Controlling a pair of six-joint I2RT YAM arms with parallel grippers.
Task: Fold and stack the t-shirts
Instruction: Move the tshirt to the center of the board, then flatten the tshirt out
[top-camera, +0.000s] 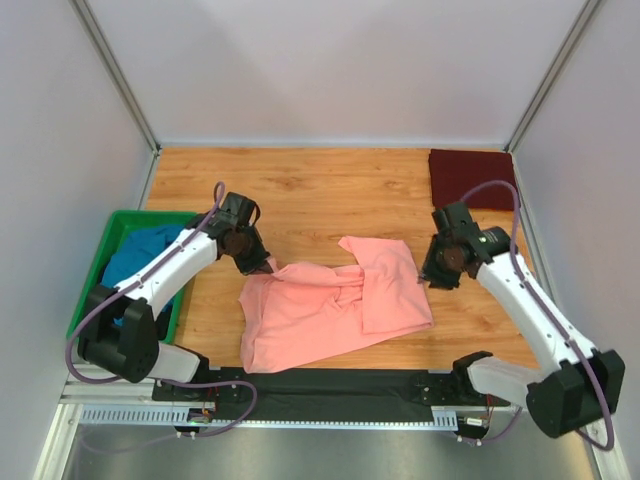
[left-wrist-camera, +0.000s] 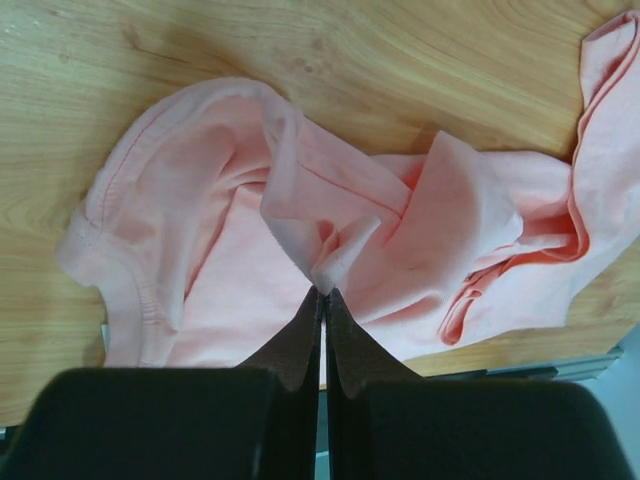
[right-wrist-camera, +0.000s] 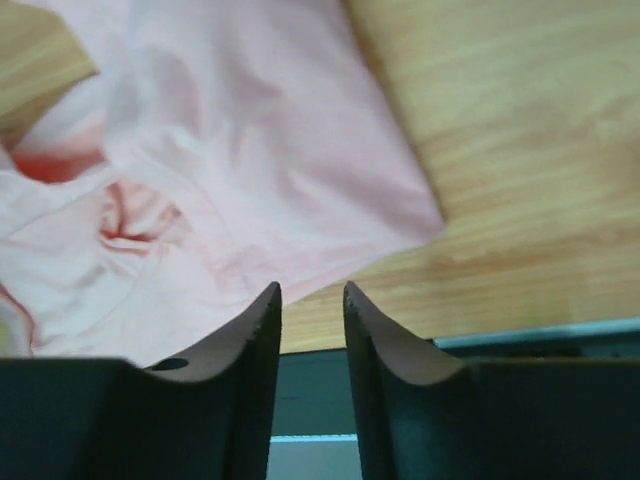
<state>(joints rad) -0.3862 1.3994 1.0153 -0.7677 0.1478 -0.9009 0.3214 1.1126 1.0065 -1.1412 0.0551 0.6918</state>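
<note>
L gripper (left-wrist-camera: 323, 296) tight on pink tee (left-wrist-camera: 470, 220) fold; R gripper (right-wrist-camera: 312, 290) ajar nearby.

hidden: blue shirt (top-camera: 135, 250) in the green bin (top-camera: 92, 280), partly under the left arm (top-camera: 170, 268) | crossed: maroon shirt (top-camera: 465, 168), far right, a cable (top-camera: 488, 183) over its near edge | cut off and blurry: pink shirt (right-wrist-camera: 230, 170), right wrist view, top and left edges

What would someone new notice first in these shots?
A crumpled pink tee sprawls in the middle, the left pincer shut on a raised pinch of it and the right pincer open by its right edge. A folded maroon tee lies in the far right corner; a teal tee sits in the green bin at left.
</note>
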